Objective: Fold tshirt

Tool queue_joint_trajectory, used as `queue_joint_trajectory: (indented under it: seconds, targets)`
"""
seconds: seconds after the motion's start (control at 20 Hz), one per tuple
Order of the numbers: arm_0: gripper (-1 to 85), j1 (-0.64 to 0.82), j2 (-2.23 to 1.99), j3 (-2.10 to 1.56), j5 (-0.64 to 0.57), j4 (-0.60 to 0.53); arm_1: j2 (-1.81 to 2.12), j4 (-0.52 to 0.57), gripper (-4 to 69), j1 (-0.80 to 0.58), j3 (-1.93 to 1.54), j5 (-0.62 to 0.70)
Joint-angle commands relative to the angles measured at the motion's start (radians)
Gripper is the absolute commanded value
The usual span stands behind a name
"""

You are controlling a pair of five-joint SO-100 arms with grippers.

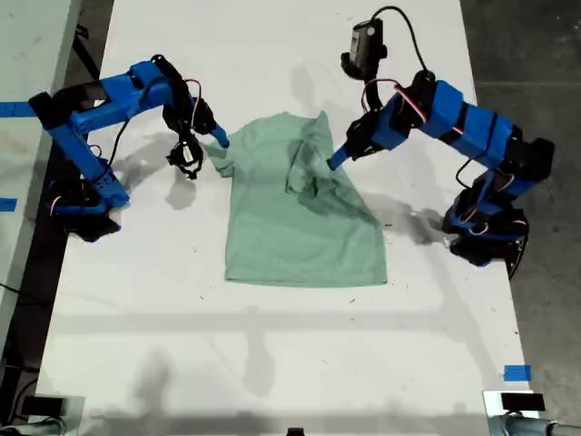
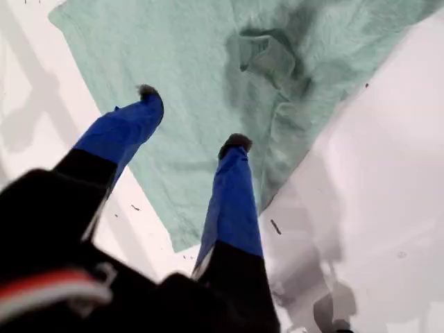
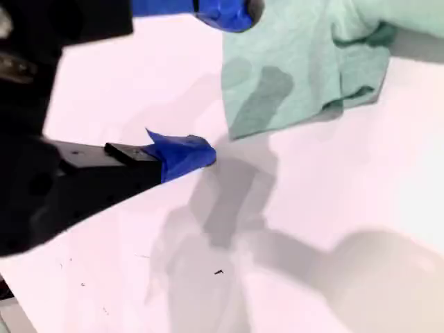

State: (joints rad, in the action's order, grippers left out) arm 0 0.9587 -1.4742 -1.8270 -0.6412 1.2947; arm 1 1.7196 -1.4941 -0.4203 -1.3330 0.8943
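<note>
The desk point(image 1: 272, 363) carries the tshirt point(image 1: 290, 227) flat at the centre of the exterior view, its right-hand sleeve flopped inward. At centre left my second gripper point(image 1: 218, 138) has its fingers spread at the other sleeve's edge. At centre right my first gripper point(image 1: 336, 159) hangs open-fingered over the rumpled fold, probably to pinch it; nothing seems to block either.
</note>
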Motion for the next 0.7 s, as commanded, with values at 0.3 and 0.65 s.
queue_joint_trajectory:
  seconds: [0.3,0.65]
  targets:
    - [8.4,0.017,0.347,0.229,-0.02,-0.041,0.255,0.098,20.9,-0.023,-0.198,-0.009]
    - [0.1,0.089,-0.049,0.143,0.0,0.048,0.316,0.129,20.6,-0.054,-0.295,-0.005]
